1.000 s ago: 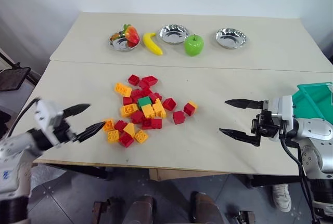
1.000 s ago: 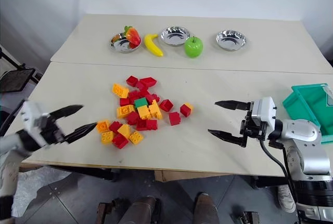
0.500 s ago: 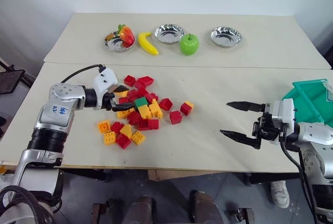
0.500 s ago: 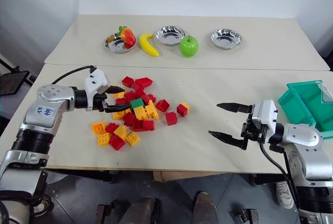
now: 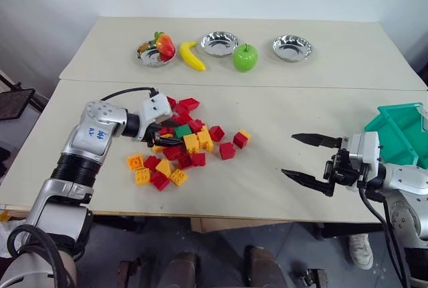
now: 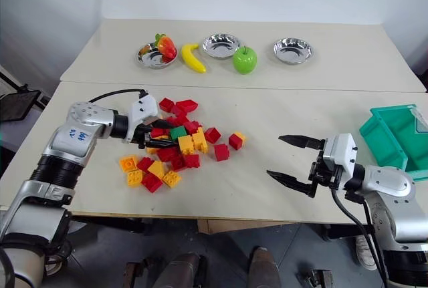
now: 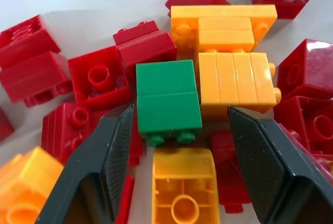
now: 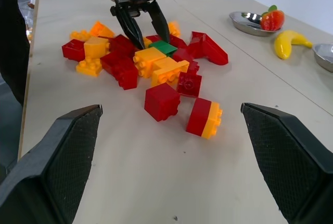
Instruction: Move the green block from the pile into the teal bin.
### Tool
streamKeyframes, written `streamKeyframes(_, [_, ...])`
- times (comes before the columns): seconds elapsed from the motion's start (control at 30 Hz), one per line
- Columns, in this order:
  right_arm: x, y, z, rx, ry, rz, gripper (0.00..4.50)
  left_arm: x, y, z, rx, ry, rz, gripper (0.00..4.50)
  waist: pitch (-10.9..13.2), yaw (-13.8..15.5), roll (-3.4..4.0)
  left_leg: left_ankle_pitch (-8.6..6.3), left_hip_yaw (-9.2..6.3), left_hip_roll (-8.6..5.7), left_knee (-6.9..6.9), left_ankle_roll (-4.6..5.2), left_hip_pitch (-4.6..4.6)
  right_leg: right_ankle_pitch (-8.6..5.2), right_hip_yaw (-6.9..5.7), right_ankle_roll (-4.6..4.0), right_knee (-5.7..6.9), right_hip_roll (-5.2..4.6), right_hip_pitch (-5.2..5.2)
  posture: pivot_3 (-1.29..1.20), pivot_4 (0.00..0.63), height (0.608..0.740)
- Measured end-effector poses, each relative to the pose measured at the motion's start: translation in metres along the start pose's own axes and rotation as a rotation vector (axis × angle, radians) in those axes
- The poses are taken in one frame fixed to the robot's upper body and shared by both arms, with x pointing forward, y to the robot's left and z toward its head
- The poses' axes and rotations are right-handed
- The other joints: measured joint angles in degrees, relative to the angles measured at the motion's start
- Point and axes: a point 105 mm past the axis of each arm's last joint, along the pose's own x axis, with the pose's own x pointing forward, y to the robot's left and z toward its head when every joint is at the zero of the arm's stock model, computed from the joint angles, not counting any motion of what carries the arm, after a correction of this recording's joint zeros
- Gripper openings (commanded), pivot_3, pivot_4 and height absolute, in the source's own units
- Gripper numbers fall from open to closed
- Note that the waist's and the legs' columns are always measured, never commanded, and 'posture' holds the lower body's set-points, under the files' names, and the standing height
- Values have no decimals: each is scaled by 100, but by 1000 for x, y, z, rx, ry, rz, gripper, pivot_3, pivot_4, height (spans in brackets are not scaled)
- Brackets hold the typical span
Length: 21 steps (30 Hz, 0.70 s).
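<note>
Left gripper [image 7: 179, 169] lines up on the green block [image 7: 167, 102]
Its jaws straddle the block, open and not yet gripping; right gripper [image 5: 309, 161] waits wide open near the bin [image 5: 401, 134].

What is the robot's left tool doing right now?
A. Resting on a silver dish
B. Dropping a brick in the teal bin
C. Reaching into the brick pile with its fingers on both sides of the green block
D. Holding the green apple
C: the left tool is down in the pile, its black fingers open either side of the green block.
</note>
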Motion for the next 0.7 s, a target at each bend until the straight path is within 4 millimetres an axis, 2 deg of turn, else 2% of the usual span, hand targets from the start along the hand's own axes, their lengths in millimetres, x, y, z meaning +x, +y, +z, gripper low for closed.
streamKeyframes(0.13, [1,-1,1,-6,-4,-6,4500,16,-3,-1,-21,20,-17,3011,2,-5,-3,0,-2,1,4,0,-2,0,-1,0,2,1,0,0,150,740])
streamKeyframes(0.33, [1,-1,2,-6,-7,-12,4500,7,16,-7,-22,61,60,3011,2,-29,-3,0,2,3,6,0,2,0,-1,0,6,2,-1,0,150,740])
streamKeyframes(0.47, [2,-1,1,-1,-14,-17,4500,5,14,-7,-35,58,40,2256,2,-16,-3,0,0,2,10,0,0,0,-1,0,7,1,-1,0,150,740])
streamKeyframes(0.53, [2,-1,1,0,-15,-18,4500,5,12,-7,-37,56,19,1611,2,-17,-3,0,0,2,14,0,-1,0,-1,0,9,1,-1,0,150,740])
streamKeyframes(0.7, [0,-1,0,2,-12,-24,4500,3,9,4,-61,-22,-30,1517,3,-15,-5,0,-3,1,20,0,-6,0,-1,0,11,1,-1,0,150,740])
